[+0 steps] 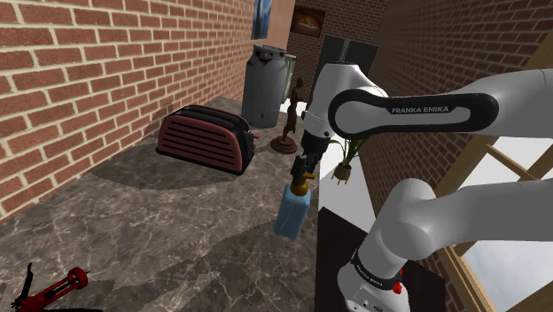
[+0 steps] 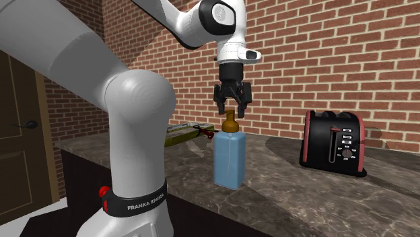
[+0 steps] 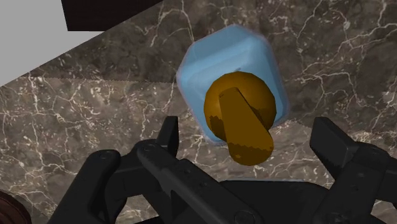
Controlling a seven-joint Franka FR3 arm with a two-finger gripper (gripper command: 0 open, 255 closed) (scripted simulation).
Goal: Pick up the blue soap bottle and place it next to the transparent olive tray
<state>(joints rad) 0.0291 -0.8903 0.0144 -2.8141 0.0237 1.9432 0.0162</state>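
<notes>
The blue soap bottle point(image 1: 292, 215) point(image 2: 229, 158) point(image 3: 254, 56) stands upright on the dark marble counter point(image 1: 177, 230), near its edge by the stand. It has an orange-brown pump head point(image 1: 301, 183) point(image 2: 231, 122) point(image 3: 240, 121). My black gripper point(image 1: 304, 166) point(image 2: 232, 108) point(image 3: 249, 143) hangs straight above the pump, pointing down, open. Its fingertips point(image 3: 168, 135) stand apart on either side of the pump head without touching it. An olive, flat tray-like thing point(image 2: 176, 133) lies further along the counter behind the bottle in the second exterior view.
A red toaster point(image 1: 206, 137) point(image 2: 335, 143) sits against the brick wall. Behind it are a grey canister point(image 1: 268, 84) and a brown figurine point(image 1: 290, 115); a small potted plant point(image 1: 346, 159) is beside the arm. A red tool point(image 1: 49, 291) lies at the shoulder view's lower left.
</notes>
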